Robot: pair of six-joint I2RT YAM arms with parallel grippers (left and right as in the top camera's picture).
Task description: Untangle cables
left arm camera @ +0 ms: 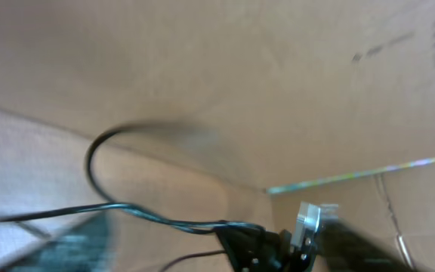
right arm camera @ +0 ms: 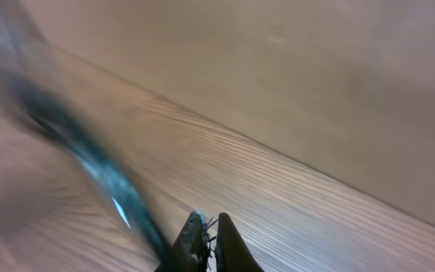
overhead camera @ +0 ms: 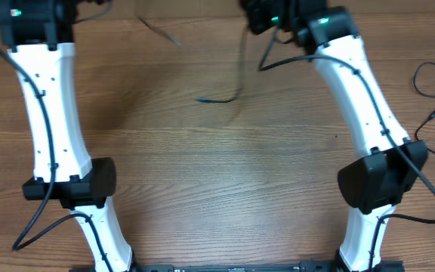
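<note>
Worktop: wood-grain worktop (overhead camera: 202, 181), with both arms reaching toward its far edge.
Right hand: right hand (right arm camera: 206, 245), fingertips pressed together, no gap showing in the wrist view.
Hanging cable: hanging cable (overhead camera: 238, 68), thin, black and blurred. It drops from beside the right hand to a free end over the middle of the worktop. In the wrist view it passes just beside the fingertips. I cannot tell whether it is pinched.
Left hand: left hand (left arm camera: 289, 253), partly in view and blurred. I cannot tell whether it is spread or pressed together.
Looped cable: looped cable (left arm camera: 89, 162) arcs upward and runs to the left hand.
Silver plug: silver plug (left arm camera: 306, 221) sits at the left hand.
Loose cable: loose cable (overhead camera: 431, 81) lies at the worktop's right edge, well apart from both hands.
</note>
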